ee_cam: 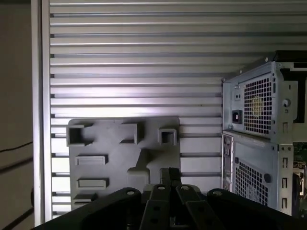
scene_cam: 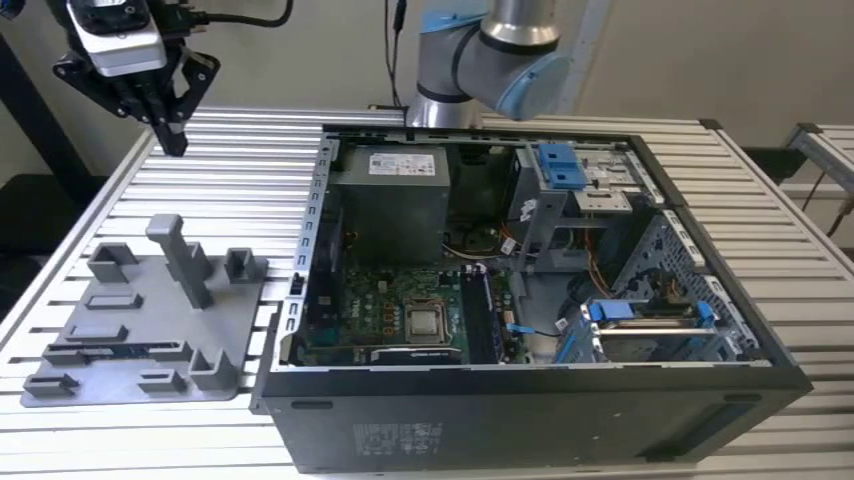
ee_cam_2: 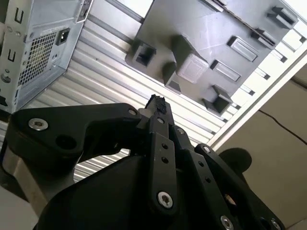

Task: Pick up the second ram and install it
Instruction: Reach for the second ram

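Note:
The second ram [scene_cam: 118, 350], a thin dark stick with a small bluish label, lies flat in a slot near the front of the grey plastic tray [scene_cam: 234, 300] on the exterior view's left. My gripper [scene_cam: 171, 140] hangs high above the slatted table, well behind the tray, with its fingers pressed together and nothing between them. In both wrist views the shut fingertips [ee_cam_2: 157, 103] [ee_cam: 170, 173] point towards the tray [ee_cam_2: 192, 24] [ee_cam: 115, 153] far below. The slot with the ram is hidden behind the gripper in the first wrist view.
An open computer case [scene_cam: 534, 385] lies on its side to the right of the tray, its motherboard [scene_cam: 400, 300] facing up. The case's rear panel [ee_cam: 254, 110] [ee_cam_2: 38, 43] stands close beside the tray. The arm's base [scene_cam: 487, 50] rises behind the case.

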`<state>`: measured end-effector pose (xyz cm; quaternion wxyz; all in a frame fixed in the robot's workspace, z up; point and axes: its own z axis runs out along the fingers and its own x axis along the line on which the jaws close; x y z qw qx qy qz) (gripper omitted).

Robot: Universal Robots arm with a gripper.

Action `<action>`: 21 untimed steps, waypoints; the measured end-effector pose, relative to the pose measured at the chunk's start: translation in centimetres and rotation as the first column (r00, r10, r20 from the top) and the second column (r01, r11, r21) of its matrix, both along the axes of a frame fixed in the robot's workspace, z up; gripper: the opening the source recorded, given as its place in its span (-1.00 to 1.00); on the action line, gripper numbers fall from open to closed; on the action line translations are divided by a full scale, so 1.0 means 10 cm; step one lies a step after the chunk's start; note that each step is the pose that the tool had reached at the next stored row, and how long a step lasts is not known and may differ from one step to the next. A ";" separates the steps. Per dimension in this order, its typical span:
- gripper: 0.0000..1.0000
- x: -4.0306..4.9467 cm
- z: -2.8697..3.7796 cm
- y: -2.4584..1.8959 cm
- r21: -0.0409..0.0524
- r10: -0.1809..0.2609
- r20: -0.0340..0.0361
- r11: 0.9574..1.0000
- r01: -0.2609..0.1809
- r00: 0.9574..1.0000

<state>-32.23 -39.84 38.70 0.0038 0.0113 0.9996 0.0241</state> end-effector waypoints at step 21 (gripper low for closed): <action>-0.79 -0.592 -0.062 0.000 0.000 0.001 -0.009 1.000 -0.001 1.000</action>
